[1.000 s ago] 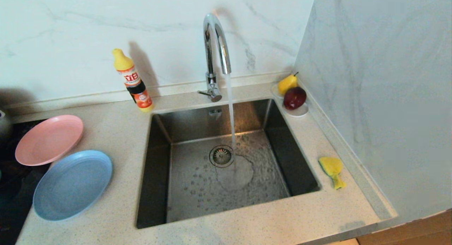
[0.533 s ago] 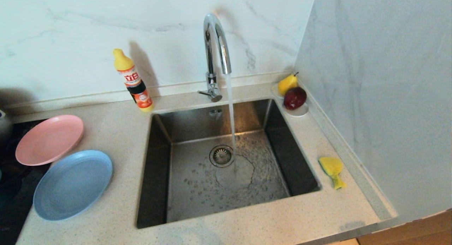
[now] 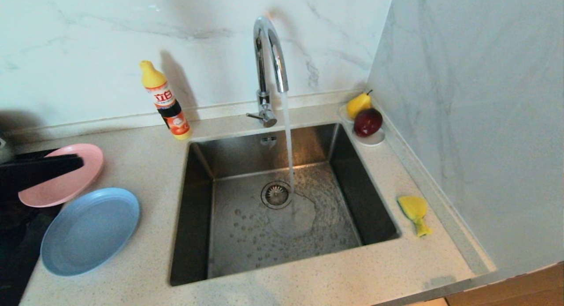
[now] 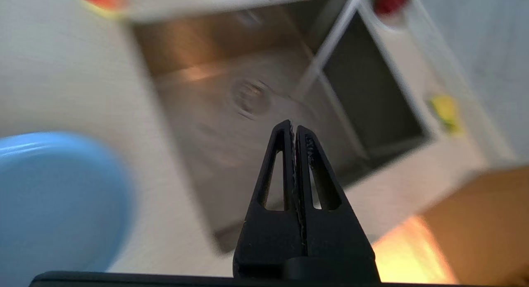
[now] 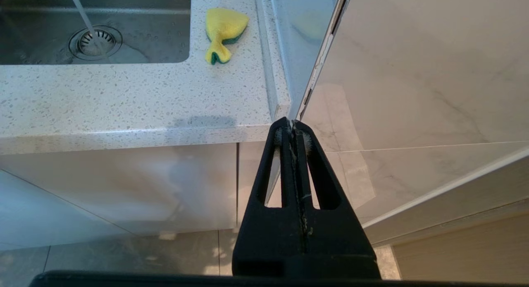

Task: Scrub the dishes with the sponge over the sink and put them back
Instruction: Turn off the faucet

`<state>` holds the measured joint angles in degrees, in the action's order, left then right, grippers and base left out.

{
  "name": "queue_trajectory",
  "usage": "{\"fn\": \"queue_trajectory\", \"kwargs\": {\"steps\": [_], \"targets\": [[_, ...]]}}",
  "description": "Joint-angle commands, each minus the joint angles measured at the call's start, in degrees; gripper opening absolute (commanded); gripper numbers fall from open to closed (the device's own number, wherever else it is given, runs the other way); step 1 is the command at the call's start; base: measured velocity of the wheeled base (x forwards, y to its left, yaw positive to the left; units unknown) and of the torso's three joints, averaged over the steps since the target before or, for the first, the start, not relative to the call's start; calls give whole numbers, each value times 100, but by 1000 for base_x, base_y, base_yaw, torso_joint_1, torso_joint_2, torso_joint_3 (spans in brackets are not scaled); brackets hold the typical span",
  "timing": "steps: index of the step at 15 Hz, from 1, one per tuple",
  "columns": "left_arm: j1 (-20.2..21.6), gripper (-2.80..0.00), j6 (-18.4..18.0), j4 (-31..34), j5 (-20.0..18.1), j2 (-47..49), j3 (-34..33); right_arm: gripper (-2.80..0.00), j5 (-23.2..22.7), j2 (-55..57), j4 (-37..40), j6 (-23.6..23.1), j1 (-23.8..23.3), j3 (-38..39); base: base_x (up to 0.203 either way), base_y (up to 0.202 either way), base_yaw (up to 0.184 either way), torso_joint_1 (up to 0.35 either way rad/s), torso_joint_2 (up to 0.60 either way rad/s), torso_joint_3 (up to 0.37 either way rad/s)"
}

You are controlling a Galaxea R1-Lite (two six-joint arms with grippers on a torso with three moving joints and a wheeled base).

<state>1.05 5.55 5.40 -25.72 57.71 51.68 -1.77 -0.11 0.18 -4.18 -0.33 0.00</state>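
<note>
Your speckled counter [image 3: 145, 160] sits in a marble-walled corner; the tap [image 3: 269, 54] runs into the sink [image 3: 194, 235]. Pink plate [image 3: 83, 173] and blue plate [image 3: 90, 229] lie left of it, the sponge [image 3: 415, 212] right, beside the wall. Left gripper [image 4: 294, 125], fingers together, empty, over the pink plate. Right gripper [image 5: 292, 122], fingers together, hangs out beyond the counter edge.

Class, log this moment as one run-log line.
left hand: shut, above pink plate | right hand: shut, parked | sponge: on counter | tap: running
</note>
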Motion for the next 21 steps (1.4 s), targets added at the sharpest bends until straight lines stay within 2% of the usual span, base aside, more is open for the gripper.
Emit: {"fn": "queue_trajectory", "kwargs": {"steps": [1,5,10,15,17,18,21], "targets": [[-117,-280,171,11,-537,2154,753,-280,2,11,-1,-4,-2,0,0,0,0,0,0,0],[-519,-280,595,-100,-940,3772,1629,-280,-7,11,-1,-4,-2,0,0,0,0,0,0,0],[-1237,-280,963,-917,-954,4956,2082,-280,2,11,-1,-4,-2,0,0,0,0,0,0,0],[-1339,-280,1700,-1386,-507,5858,3087,-280,2,11,-1,-4,-2,0,0,0,0,0,0,0],[-1336,-280,2316,-1911,-378,6107,3395,-280,1,11,-1,-4,-2,0,0,0,0,0,0,0],[-1336,-280,2503,-2113,-356,6205,3514,-280,2,11,-1,-4,-2,0,0,0,0,0,0,0],[-1336,-280,2742,-2298,-229,6487,3977,-280,2,11,4,-4,-2,0,0,0,0,0,0,0]]}}
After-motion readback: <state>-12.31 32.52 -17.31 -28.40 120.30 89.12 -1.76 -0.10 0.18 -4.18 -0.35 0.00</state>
